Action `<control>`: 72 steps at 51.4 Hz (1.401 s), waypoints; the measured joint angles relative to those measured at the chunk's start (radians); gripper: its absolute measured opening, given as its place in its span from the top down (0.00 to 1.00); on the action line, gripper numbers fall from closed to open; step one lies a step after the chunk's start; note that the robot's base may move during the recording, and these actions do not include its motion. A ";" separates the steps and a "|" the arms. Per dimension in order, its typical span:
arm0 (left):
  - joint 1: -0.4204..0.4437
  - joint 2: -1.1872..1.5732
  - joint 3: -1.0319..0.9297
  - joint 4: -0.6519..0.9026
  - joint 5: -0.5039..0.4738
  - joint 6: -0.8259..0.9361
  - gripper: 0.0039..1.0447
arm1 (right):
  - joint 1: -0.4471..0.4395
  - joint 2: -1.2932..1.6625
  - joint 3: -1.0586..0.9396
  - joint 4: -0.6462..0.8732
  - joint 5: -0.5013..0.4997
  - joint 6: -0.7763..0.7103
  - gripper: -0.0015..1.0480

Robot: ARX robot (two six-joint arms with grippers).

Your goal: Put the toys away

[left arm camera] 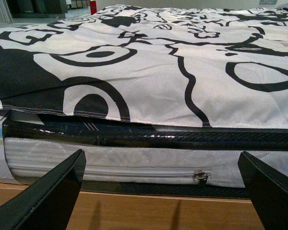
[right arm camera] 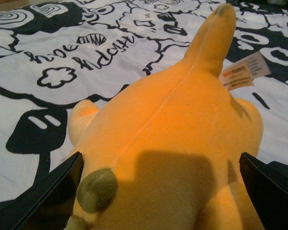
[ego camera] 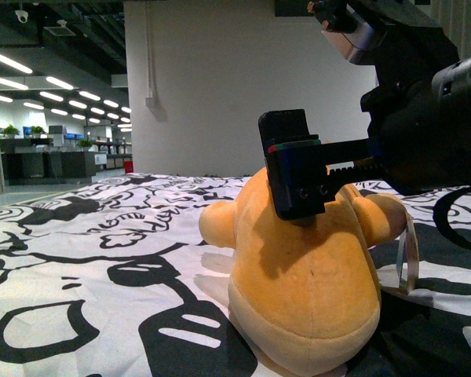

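Front view: I log the plush toy (ego camera: 298, 290), orange-yellow, in the lower centre-right of the frame. It sits on the black-and-white patterned bedcover (ego camera: 78, 259). A paper tag (ego camera: 408, 255) hangs at its right edge in the frame. The right gripper (ego camera: 298, 169) reaches in from the upper right, with one black finger at the toy's top. I cannot tell from here whether it presses in.

Right wrist view: the toy fills the picture between the two fingers (right arm camera: 48, 201). I read the jaws as spread wide, one on each flank, not closed on it.

Left wrist view: the left gripper (left arm camera: 158, 191) is also spread wide and holds nothing. It faces the side of the mattress (left arm camera: 134, 160) with its zip (left arm camera: 198, 175). The bedcover drapes over the mattress, and a wooden bed frame lies under it.
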 joint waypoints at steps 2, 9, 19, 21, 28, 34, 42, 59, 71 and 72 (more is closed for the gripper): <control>0.000 0.000 0.000 0.000 0.000 0.000 0.06 | -0.002 -0.006 -0.002 -0.006 -0.012 0.003 0.06; 0.000 0.000 0.000 0.000 0.000 0.000 0.06 | -0.013 -0.041 -0.003 -0.023 -0.026 0.014 0.06; 0.000 0.000 0.000 0.000 0.000 0.000 0.06 | -0.015 -0.093 0.004 -0.050 -0.033 0.039 0.06; 0.000 0.000 0.000 0.000 0.000 0.000 0.06 | -0.010 -0.102 0.006 -0.053 -0.032 0.041 0.06; 0.000 0.000 0.000 0.000 0.000 0.000 0.06 | 0.028 -0.124 0.011 -0.065 -0.023 0.048 0.06; 0.000 0.000 0.000 0.000 0.000 0.000 0.06 | 0.066 -0.124 0.011 -0.064 -0.003 0.049 0.06; 0.000 0.000 0.000 0.000 0.000 0.000 0.06 | 0.119 -0.106 0.011 -0.042 0.035 0.052 0.06; 0.000 0.000 0.000 0.000 0.000 0.000 0.06 | 0.155 -0.006 -0.009 0.109 0.146 0.034 0.06; 0.000 0.000 0.000 0.000 0.000 0.000 0.06 | 0.146 0.005 -0.088 0.185 0.170 0.031 0.06; 0.000 0.000 0.000 0.000 0.000 0.000 0.06 | 0.146 0.005 -0.093 0.185 0.170 0.031 0.06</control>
